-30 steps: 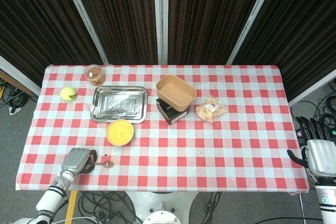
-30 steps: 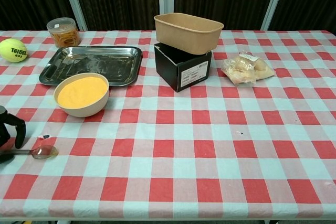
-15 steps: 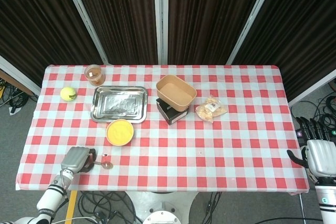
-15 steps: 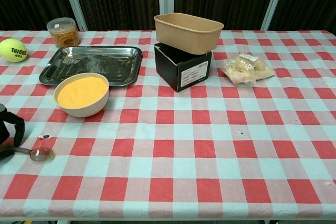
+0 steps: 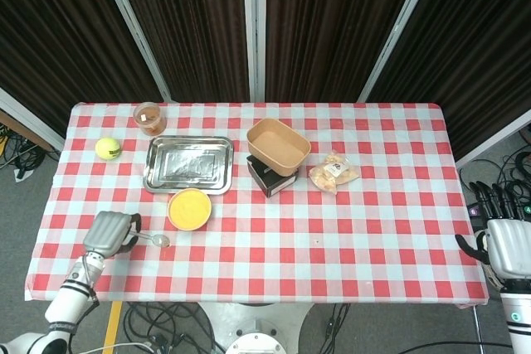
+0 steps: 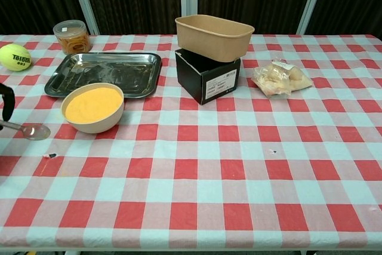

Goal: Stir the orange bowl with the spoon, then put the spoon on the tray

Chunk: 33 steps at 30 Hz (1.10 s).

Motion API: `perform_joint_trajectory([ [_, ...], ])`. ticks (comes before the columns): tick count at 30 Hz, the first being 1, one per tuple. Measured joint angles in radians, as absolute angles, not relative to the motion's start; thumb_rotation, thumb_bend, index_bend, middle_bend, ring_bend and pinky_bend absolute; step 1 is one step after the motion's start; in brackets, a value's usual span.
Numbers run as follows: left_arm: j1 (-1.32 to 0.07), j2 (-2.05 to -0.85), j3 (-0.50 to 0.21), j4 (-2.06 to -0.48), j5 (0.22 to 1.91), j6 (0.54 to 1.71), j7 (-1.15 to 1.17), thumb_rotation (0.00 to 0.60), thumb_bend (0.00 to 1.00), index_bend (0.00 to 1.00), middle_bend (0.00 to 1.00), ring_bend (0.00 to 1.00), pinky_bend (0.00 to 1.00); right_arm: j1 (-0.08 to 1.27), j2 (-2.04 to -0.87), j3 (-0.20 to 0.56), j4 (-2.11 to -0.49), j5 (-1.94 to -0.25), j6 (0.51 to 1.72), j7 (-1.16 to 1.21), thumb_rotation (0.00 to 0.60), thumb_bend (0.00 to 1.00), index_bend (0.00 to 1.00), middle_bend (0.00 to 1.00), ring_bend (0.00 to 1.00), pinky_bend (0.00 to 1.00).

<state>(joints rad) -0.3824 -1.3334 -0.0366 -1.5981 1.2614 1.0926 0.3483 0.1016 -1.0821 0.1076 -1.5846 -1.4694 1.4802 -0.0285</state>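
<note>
— Spoon (image 5: 157,240) first, in the head view: where is it?

— At the near left of the table (image 5: 365,230), held by the left hand (image 5: 108,232). The fingers are curled around the handle, and the spoon's round end sticks out to the right, just left of the orange bowl (image 5: 189,208) and a little nearer the front edge. I cannot tell from above whether it is touching the cloth.

— And the tray (image 5: 188,164)?

— Behind the bowl, its near edge almost touching the bowl's rim. A tennis ball (image 5: 108,148) lies to its left, a small jar (image 5: 150,118) sits behind its left corner, and to the right a tan tub (image 5: 278,146) rests on a black box (image 5: 267,179), with a bag of food (image 5: 334,172) beside that.

— The right hand (image 5: 504,242)?

— Off the right end of the table, holding nothing, dark fingers straight and apart.

— Now the chest view.

— Only a dark bit of the left hand (image 6: 6,101) shows at the left edge, so its grip is hard to read here. The spoon (image 6: 27,130) reaches in from that edge, its bowl end left of the orange bowl (image 6: 93,108), apart from it. The tray (image 6: 106,74) lies just behind the bowl. The right hand does not appear.
</note>
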Motion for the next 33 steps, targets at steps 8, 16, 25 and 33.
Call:
perform_joint_trajectory([
  [8,-0.482,-1.320,-0.089,-1.581,1.314,1.102,0.563,0.600,0.43,0.66,0.96,0.93,1.00,0.102,-1.052,0.124,-1.606,-1.478,1.510,-0.049,0.600,0.15,0.00,0.08,0.00,0.06],
  [16,-0.587,-1.379,-0.123,-1.517,1.317,1.069,0.784,0.600,0.43,0.67,0.96,0.93,1.00,0.099,-1.048,0.122,-1.614,-1.475,1.509,-0.050,0.600,0.15,0.00,0.08,0.00,0.06],
  [25,-0.628,-1.435,-0.110,-1.483,1.297,1.084,1.002,0.600,0.44,0.67,0.96,0.93,1.00,0.093,-1.053,0.116,-1.609,-1.469,1.507,-0.040,0.600,0.15,0.00,0.08,0.00,0.06],
  [33,-0.637,-1.492,-0.094,-1.455,1.279,1.126,1.094,0.600,0.44,0.67,0.96,0.94,1.00,0.089,-1.057,0.112,-1.604,-1.467,1.507,-0.032,0.600,0.15,0.00,0.08,0.00,0.06],
])
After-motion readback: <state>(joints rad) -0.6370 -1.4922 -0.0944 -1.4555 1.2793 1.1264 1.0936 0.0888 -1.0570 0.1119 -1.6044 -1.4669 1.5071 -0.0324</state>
